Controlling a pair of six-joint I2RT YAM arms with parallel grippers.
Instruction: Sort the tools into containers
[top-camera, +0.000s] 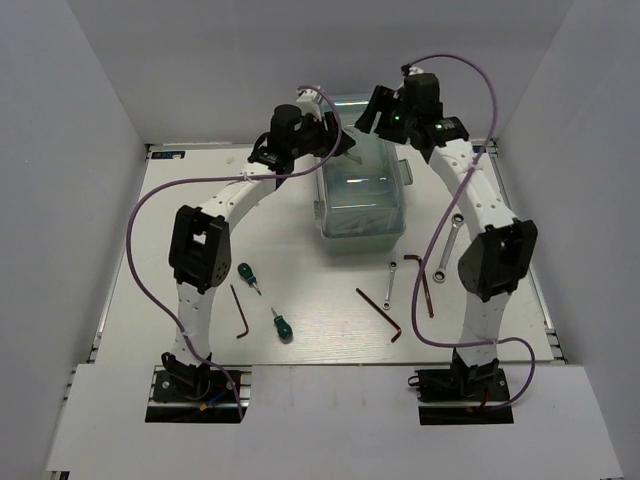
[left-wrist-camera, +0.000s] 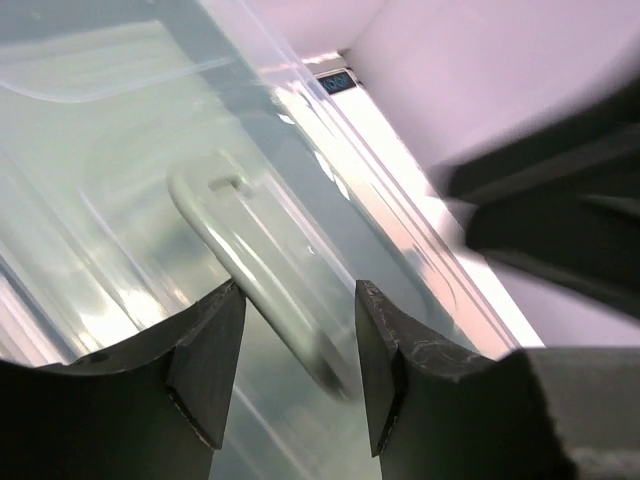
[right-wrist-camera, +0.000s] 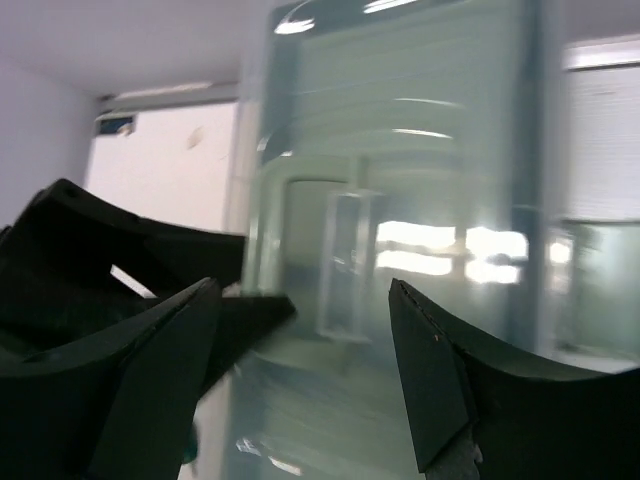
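1. While both arms reach over the pale green rectangular plastic toolbox (top-camera: 362, 225) at the far middle of the white worktop (top-camera: 200, 220), I judge the step in hand to be opening its translucent clear lid (top-camera: 365, 185), which looks shut.
2. Left hand (left-wrist-camera: 295, 350): the fingers are apart and grip nothing. The wrist view shows the pale elongated plastic handle (left-wrist-camera: 245, 265) running through the gap between them. Whether either finger touches it cannot be told.
3. Right hand (right-wrist-camera: 305, 330): the fingers are spread wide and empty, above the lid toward the far right of the toolbox.
4. Tool positions: two stubby green-handled screwdrivers (top-camera: 248, 277), three thin reddish-brown L-shaped hex keys (top-camera: 380, 313) and one small silver wrench (top-camera: 389, 284) all lie on the worktop on the near side of the toolbox, and a larger wrench lies to its right. None is inside it.
5. To do the step well:
   - Centre the handle between the left fingers before closing, so it does not slip out sideways.
   - Close firmly, because the plastic looks smooth.
   - Lift along the lid's hinge arc rather than straight up.
   - Use the right hand to steady the light toolbox so it does not slide or tip.
   - Keep the two hands apart, as they work close together here.
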